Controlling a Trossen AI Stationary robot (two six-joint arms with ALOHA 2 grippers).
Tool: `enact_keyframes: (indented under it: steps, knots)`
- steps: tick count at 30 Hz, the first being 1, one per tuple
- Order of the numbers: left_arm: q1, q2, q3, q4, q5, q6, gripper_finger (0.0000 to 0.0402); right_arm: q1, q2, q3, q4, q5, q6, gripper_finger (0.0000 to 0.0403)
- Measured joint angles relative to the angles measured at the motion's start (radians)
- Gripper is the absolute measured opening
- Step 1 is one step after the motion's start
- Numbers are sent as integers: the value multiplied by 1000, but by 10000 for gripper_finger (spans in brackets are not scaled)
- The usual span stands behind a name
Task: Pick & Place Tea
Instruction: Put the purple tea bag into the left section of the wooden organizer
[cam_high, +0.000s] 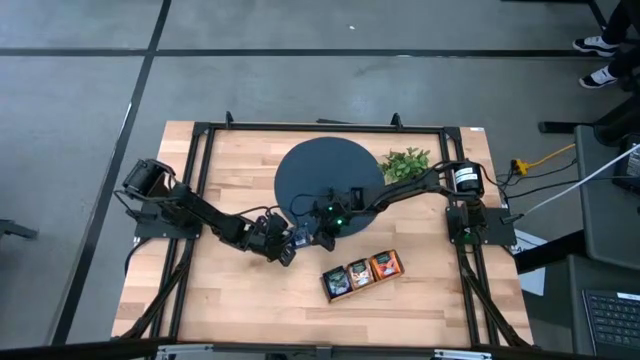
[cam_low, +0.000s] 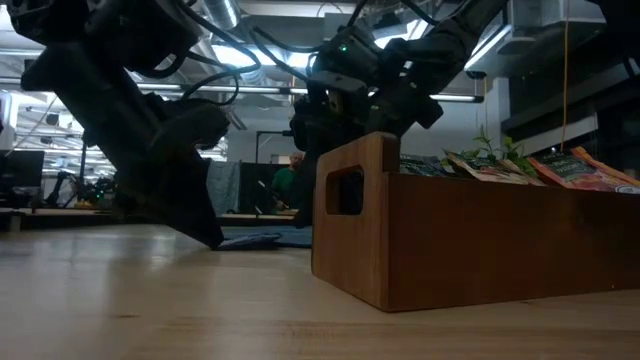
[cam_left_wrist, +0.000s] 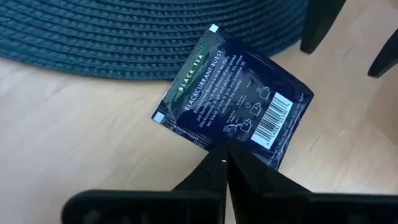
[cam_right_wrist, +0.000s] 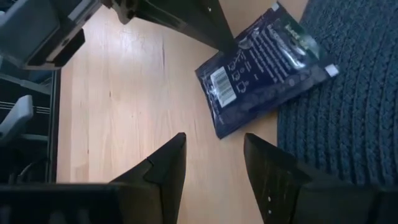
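The left gripper (cam_left_wrist: 225, 163) is closed, its tips pinching or pressing the edge of a dark navy tea sachet (cam_left_wrist: 233, 102), probably to steady or lift it. The sachet lies flat, half on the wooden counter (cam_left_wrist: 74, 137) and half on the round dark mat (cam_left_wrist: 124, 31). The right gripper (cam_right_wrist: 214, 155) hangs just above it, fingers apart and empty, seemingly ready to take over. Nearby stands the wooden tray (cam_high: 362, 274), already holding sachets, the likely destination.
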Motion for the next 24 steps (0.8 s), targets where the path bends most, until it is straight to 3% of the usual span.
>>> enact_keyframes:
  steps: [10, 24]
  knots:
    - [0, 93, 4, 160, -19, 0, 2, -2, 48, 0, -10, -6, 28, 162]
    - [-1, 100, 4, 174, -12, 6, 5, -33, 47, -1, 1, -1, -4, 162]
